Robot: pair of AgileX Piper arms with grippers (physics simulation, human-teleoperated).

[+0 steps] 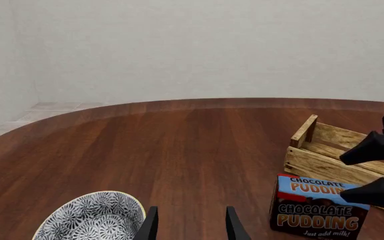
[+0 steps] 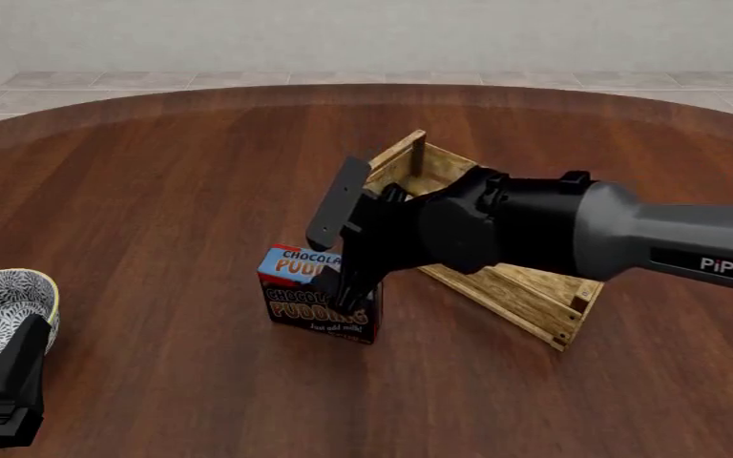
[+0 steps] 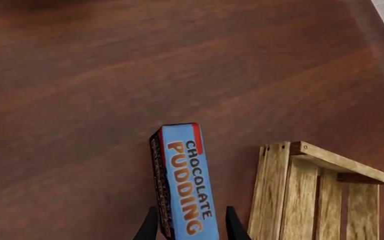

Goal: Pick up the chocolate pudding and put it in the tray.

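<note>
— Blue top and brown front, so that's the chocolate pudding [image 2: 320, 299]. Where is it standing?

— On the wooden table [image 2: 150, 210], upright on its long edge, just beside the near end of the tray [image 2: 519, 291]. Nothing is in the tray as far as the front view shows.

— And the right gripper [image 3: 191, 222]?

— It's down over the carton. In the right wrist view the 2 fingers sit one on each side of the carton's narrow top. Whether the pads are pressing the faces or just bracketing them, I cannot tell.

— So nothing is done yet?

— The approach looks finished, I'd say. The grasp, the lift and the short carry into the tray are all left.

— The left gripper [image 1: 190, 225]?

— Released, jaws apart with nothing between them, low over the table, parked beside the patterned bowl [image 1: 92, 217], well away from the carton.
</note>
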